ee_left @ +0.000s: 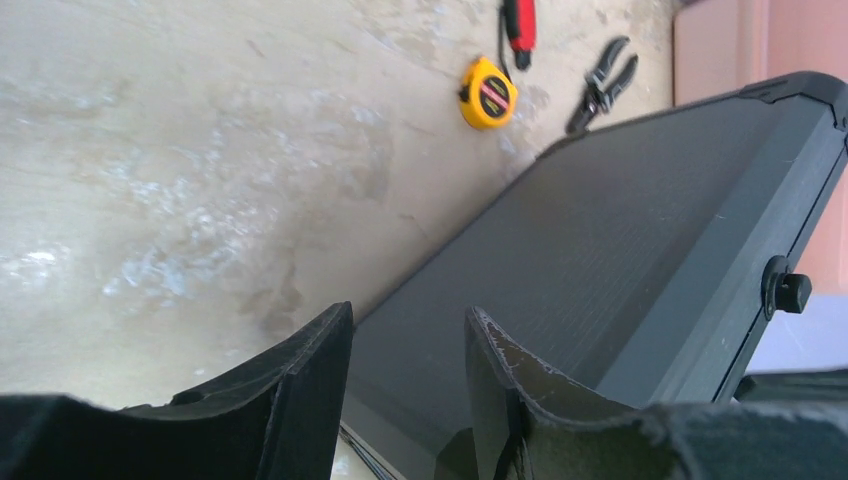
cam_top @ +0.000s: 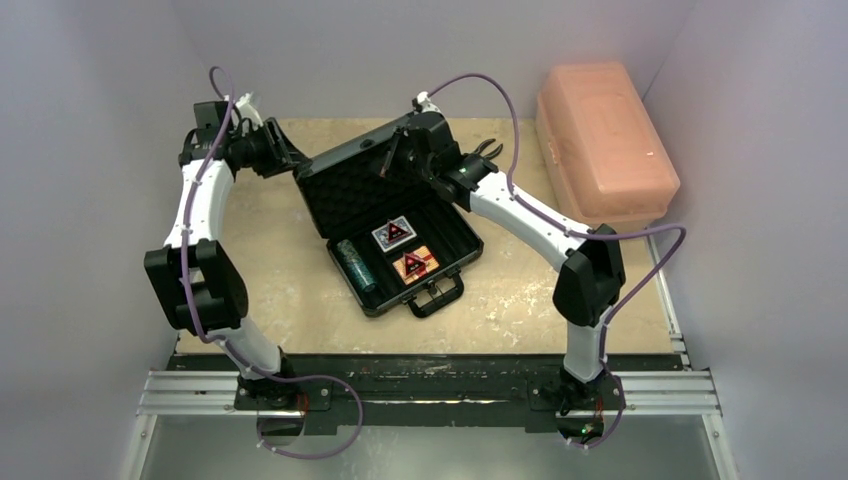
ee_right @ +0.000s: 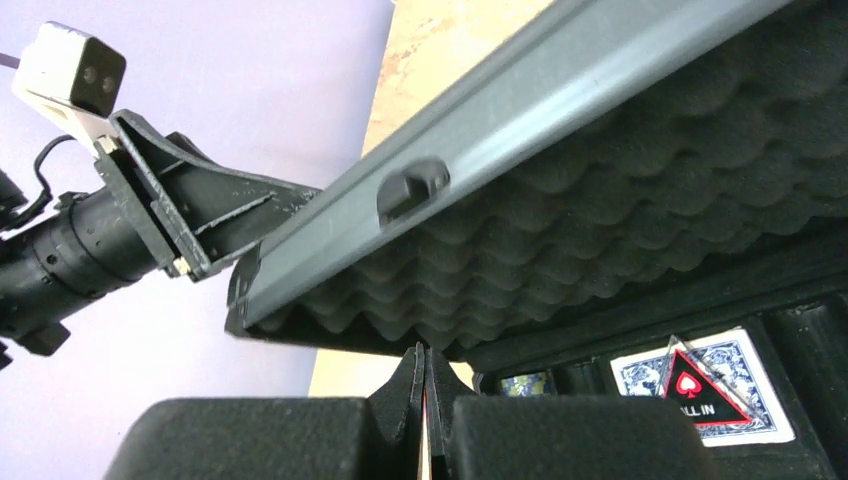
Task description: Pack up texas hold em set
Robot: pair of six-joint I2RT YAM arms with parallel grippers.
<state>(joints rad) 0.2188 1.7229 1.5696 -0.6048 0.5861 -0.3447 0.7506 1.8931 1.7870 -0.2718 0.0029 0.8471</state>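
The black briefcase (cam_top: pixel 345 195) lies open mid-table with its foam-lined lid (ee_right: pixel 640 190) tilted up. Its tray holds a teal chip roll (cam_top: pixel 352 262), a blue card deck (cam_top: pixel 394 234) and an orange-red deck (cam_top: pixel 413 263), each with a red-black triangle on top. My left gripper (cam_top: pixel 293 160) is open at the lid's far left corner, and the lid's outer face (ee_left: pixel 620 230) shows between its fingers (ee_left: pixel 300 380). My right gripper (cam_top: pixel 390 158) is shut and empty just under the lid's foam, its tips (ee_right: pixel 425 360) close to it. The blue deck and its triangle (ee_right: pixel 700 390) also show in the right wrist view.
A large pink plastic box (cam_top: pixel 603 140) stands at the back right. Behind the case lie a yellow tape measure (ee_left: pixel 487 92), a red-handled tool (ee_left: pixel 518 25) and pliers (ee_left: pixel 603 82). The case's handle (cam_top: pixel 435 297) faces the near edge. Purple walls close in on both sides.
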